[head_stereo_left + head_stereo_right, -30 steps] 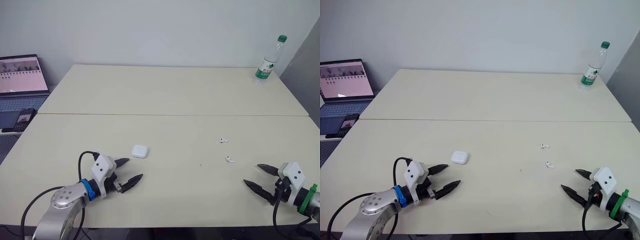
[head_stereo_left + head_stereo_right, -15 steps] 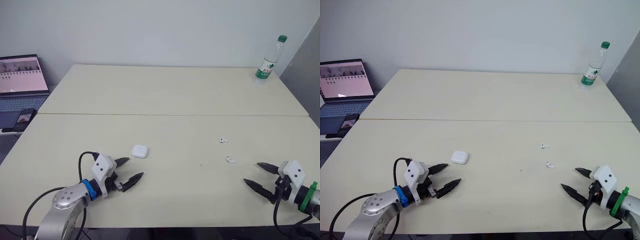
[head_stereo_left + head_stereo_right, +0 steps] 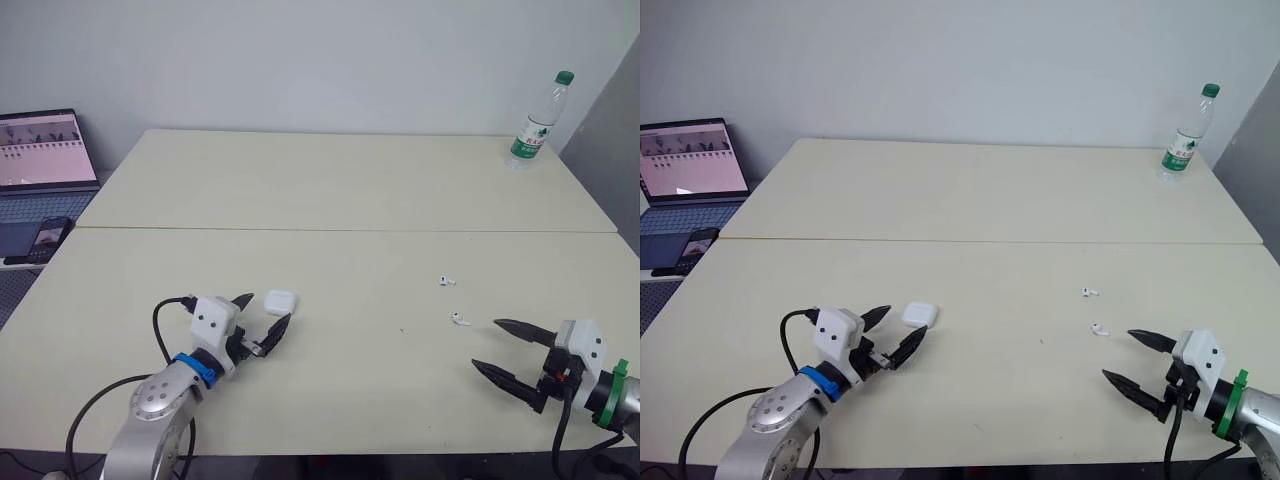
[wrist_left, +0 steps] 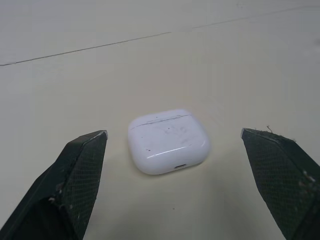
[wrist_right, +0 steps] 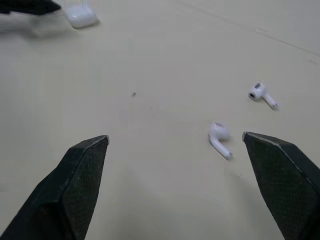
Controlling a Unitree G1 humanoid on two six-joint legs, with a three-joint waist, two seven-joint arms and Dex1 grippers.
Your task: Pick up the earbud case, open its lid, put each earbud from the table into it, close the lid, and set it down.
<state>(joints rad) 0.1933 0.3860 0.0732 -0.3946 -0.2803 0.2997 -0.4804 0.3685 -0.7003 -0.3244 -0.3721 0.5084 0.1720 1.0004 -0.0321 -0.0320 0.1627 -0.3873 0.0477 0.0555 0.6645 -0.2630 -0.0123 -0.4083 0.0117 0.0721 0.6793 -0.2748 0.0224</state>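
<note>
My left tool (image 3: 265, 311) is spread wide and holds nothing, its two black fingers (image 4: 80, 170) low over the tabletop (image 3: 330, 190) and angled toward the earbud case (image 4: 168, 141). In the left wrist view the white case lies flat just ahead of the fingertips, centred in the gap between them and touching neither, with its lid shut. My right tool (image 3: 486, 344) is likewise released and empty, its fingers parted near the tabletop's front right edge and pointing inward. The nearer earbud (image 5: 218, 136) rests on the bare surface just beyond those fingertips, closer to one finger than the other, and out of contact with both. The farther earbud (image 5: 261, 93) lies a little past it, apart from the first. Both earbuds sit well to the right of the case, with open tabletop between them. A seam runs across the tabletop behind all three. At the far right corner stands a water bottle (image 3: 535, 122) with a green cap, upright. Off the left edge a laptop (image 3: 40, 150) stands open, its screen lit, with a phone (image 3: 45, 235) beside it.
</note>
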